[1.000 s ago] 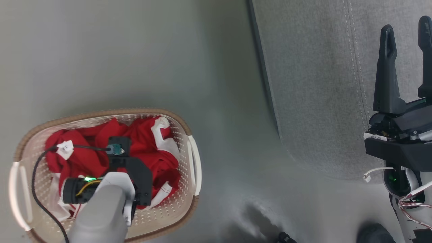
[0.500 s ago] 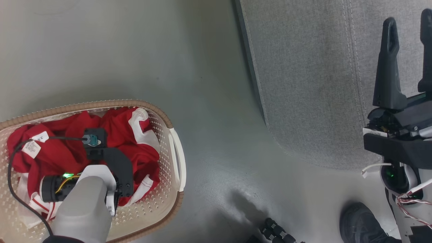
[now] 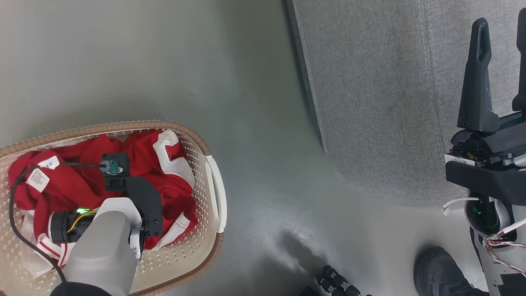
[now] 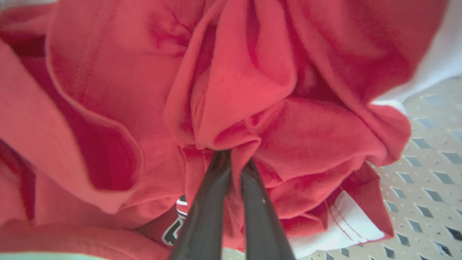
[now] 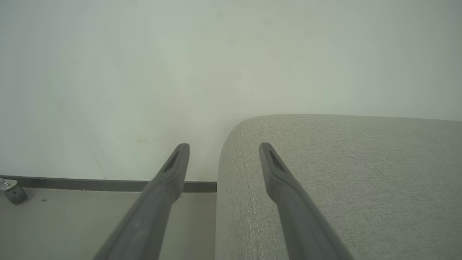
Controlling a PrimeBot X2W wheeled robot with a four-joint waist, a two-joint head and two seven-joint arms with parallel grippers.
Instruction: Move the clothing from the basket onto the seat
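The cream basket (image 3: 164, 123) with its brown rim sits on the floor at the lower left, full of red clothing (image 3: 70, 185) with white trim. My left arm reaches down into it. In the left wrist view my left gripper (image 4: 234, 159) is shut on a bunched fold of the clothing (image 4: 238, 90), and the fingertips are buried in the fabric. My right gripper (image 3: 501, 24) stands open with nothing in it over the grey seat (image 3: 378, 102) at the right. The right wrist view looks between that gripper's (image 5: 223, 148) fingers at the seat's rounded corner (image 5: 361, 173).
Grey floor (image 3: 254, 164) lies between basket and seat. A dark shoe (image 3: 439, 271) and a black ribbed part (image 3: 335, 281) are at the bottom edge. A pale wall with a dark baseboard (image 5: 90, 184) and a caster (image 5: 12, 193) lies beyond the seat.
The head camera has shifted, so the basket sits further left in the picture. My left gripper has shut on the red fabric in the basket. The right gripper stays open over the seat.
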